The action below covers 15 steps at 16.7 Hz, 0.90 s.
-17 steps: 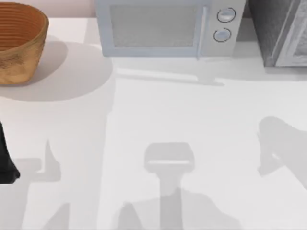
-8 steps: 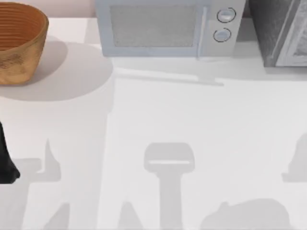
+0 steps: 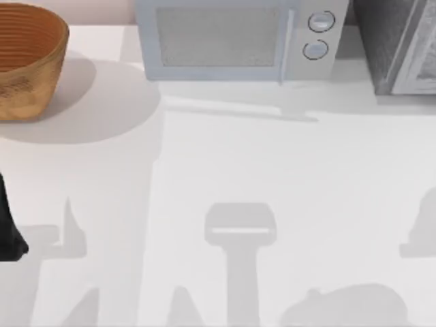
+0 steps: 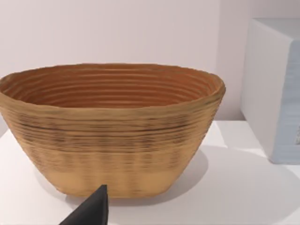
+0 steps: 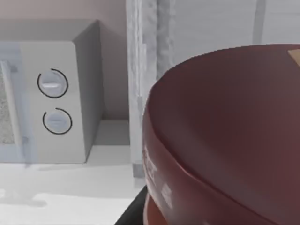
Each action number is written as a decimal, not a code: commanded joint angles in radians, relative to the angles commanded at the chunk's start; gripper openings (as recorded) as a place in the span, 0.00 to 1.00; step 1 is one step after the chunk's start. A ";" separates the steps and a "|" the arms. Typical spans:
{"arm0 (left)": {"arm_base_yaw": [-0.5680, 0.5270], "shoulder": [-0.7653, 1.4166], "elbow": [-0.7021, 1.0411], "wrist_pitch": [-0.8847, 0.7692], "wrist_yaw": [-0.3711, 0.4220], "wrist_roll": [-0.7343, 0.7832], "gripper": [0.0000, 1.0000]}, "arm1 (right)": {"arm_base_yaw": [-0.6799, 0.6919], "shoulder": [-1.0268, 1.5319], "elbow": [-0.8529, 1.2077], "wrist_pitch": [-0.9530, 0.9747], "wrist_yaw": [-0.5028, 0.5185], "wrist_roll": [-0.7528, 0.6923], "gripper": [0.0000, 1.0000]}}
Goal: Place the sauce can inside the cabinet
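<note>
The sauce can point(image 5: 225, 131) hangs very close in the right wrist view, its dark maroon round top towards me. My right gripper point(image 5: 215, 206) is shut on it, and one dark finger point(image 5: 130, 212) shows beside the can's lower edge. Behind the can stands the cabinet point(image 5: 150, 56) with its pale grey door frame. From above, the dark grey speckled cabinet point(image 3: 381, 41) sits at the table's back right corner, partly cut off. My left arm point(image 3: 8, 225) is parked at the table's left edge.
A white microwave point(image 3: 231, 41) with two round knobs stands at the back centre, just left of the cabinet. A woven brown basket point(image 3: 27, 61) sits at the back left. Arm shadows lie across the white table point(image 3: 272, 170) along its front edge.
The right arm's shadow has shifted from the table's right middle down to the front right corner. The left arm, basket and microwave have not moved.
</note>
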 joint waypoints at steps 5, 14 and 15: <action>0.000 0.000 0.000 0.000 0.000 0.000 1.00 | 0.031 0.209 0.258 -0.079 0.030 0.012 0.00; 0.000 0.000 0.000 0.000 0.000 0.000 1.00 | 0.104 0.810 1.120 -0.313 0.131 0.029 0.00; 0.000 0.000 0.000 0.000 0.000 0.000 1.00 | 0.113 0.877 1.218 -0.338 0.140 0.030 0.00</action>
